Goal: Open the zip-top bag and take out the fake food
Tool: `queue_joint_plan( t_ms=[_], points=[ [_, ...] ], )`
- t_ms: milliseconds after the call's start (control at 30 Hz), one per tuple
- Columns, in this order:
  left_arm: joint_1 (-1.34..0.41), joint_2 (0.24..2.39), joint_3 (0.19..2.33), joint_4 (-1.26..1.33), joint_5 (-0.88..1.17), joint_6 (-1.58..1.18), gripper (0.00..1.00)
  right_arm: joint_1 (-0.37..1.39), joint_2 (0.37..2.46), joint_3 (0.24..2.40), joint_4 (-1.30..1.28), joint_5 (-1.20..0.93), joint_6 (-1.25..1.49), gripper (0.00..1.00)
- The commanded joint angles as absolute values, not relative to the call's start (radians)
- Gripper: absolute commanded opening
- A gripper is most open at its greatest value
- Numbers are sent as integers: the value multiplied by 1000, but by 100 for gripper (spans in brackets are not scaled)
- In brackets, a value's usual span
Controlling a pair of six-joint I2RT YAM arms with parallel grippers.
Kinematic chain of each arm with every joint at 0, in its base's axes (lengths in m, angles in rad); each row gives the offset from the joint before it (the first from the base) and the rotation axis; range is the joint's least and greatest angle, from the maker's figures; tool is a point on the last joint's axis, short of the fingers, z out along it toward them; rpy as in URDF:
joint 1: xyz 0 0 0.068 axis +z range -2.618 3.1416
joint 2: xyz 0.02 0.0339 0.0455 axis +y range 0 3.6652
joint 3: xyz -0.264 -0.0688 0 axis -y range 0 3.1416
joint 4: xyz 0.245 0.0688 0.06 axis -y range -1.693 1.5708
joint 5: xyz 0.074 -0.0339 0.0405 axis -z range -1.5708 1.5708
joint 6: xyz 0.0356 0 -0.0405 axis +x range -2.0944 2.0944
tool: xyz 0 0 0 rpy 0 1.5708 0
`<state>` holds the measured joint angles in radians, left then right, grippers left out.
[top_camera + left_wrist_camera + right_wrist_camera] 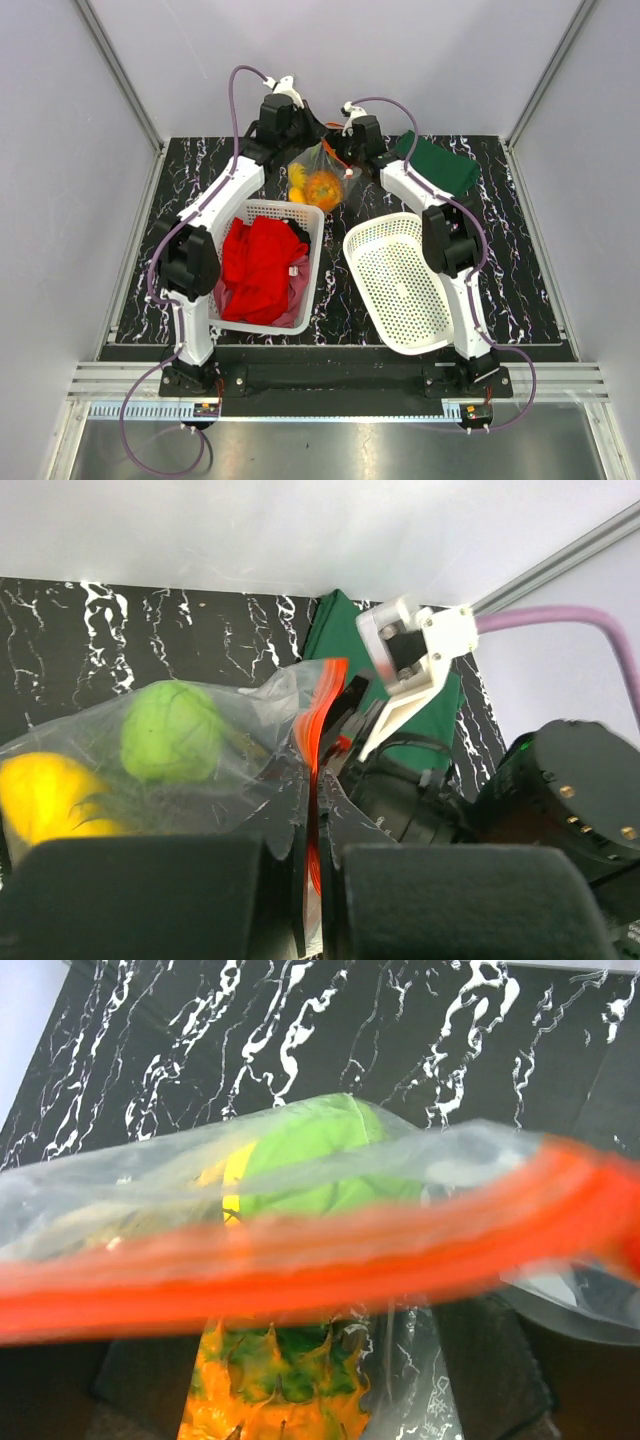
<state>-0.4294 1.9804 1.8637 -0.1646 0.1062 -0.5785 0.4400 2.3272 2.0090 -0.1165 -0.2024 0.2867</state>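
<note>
**Two arms working a fruit-filled bag just past the cloth basket**

A rectangular white perforated basket [312, 262] is sitting toward the near side of the black, white-veined table [525, 262], with a crumpled red cloth [262, 265] filling it. Only a narrow strip of tabletop is showing to the basket's left. To its right an oval white mesh basket [372, 240] is lying at an angle, its near rim close to the table's front edge. A broader band of open marble is running right of that.

Just beyond the cloth basket's far rim, the zip-top bag [318, 160] is hanging between the two arms. It is clear, crinkly film with a red-orange zip strip [318, 730] along its mouth. The left gripper [318, 880] is clamping that strip edge-on between its black pads. The right gripper [315, 1380] is facing the bag with its jaws spread wide, the strip blurring across in front of them, pinched by neither finger.

The fake food [324, 188] is lying inside the film. It is showing as a round, ridged green fruit [172, 730], a smooth yellow piece [45, 795] and an orange pineapple [280, 1390] with spiky green leaves. Whether the bag's bottom is resting on the marble cannot be told.

Farther back and to the right of the cloth basket, a dark green cloth [440, 165] is lying flat near the table's far edge. Pale walls are closing in on three sides.
</note>
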Motion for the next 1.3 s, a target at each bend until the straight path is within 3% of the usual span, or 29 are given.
queue_joint_plan(
  t_ms=[0, 100, 267, 400, 433, 567, 900, 1067, 1267],
  points=[
    [-449, 2002, 1945, -83, 170, -623, 0, 446, 2324, 2010, -11, -219, 296, 94],
    [-462, 2016, 1959, -83, 181, -637, 0, 446, 2339, 1988, 93, -247, 307, 98],
    [-472, 2031, 1953, -83, 187, -647, 0, 440, 2355, 1947, 259, -264, 337, 96],
    [-472, 2013, 1936, -86, 172, -638, 0, 436, 2372, 1973, 271, -253, 330, 83],
    [-472, 2008, 1928, -84, 170, -635, 0, 434, 2379, 1979, 278, -259, 327, 72],
    [-472, 1994, 1925, -84, 169, -635, 0, 420, 2393, 2009, 259, -301, 330, 55],
    [-450, 1953, 1867, -84, 159, -615, 0, 414, 2275, 1833, 342, -319, 342, 14],
    [-431, 1953, 1867, -52, 274, -664, 0, 411, 2192, 1782, 243, -308, 318, 13],
    [-408, 1872, 1735, 83, 285, -846, 0, 413, 2083, 1847, -94, -232, 230, 15]
  ],
)
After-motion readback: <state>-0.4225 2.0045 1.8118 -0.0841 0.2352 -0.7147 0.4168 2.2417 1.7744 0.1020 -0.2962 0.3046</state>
